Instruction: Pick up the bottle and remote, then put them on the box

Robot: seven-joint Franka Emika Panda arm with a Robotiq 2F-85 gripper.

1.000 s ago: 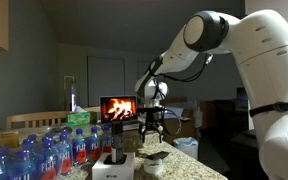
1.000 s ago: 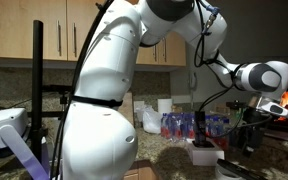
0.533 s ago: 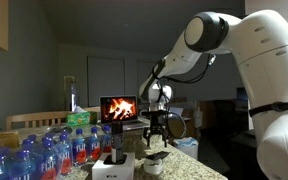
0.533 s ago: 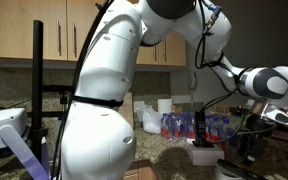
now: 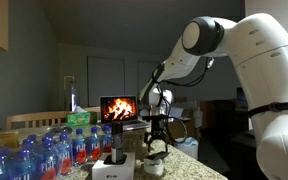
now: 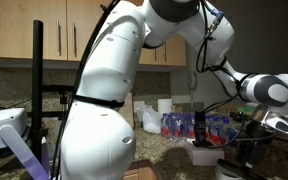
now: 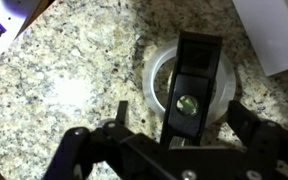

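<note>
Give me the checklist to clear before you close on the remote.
1. Fingers open: ok.
2. Remote centred between the fingers: ok in the wrist view.
3. Fingers low enough to flank the remote: cannot tell.
4. Remote lying free on the counter: not ok. It rests across a clear round ring that might shift with it.
5. White box close by: ok, just beyond the ring.
6. Room on the box top: cannot tell. In an exterior view the dark bottle stands on the box, but whether it leaves room is unclear.
</note>
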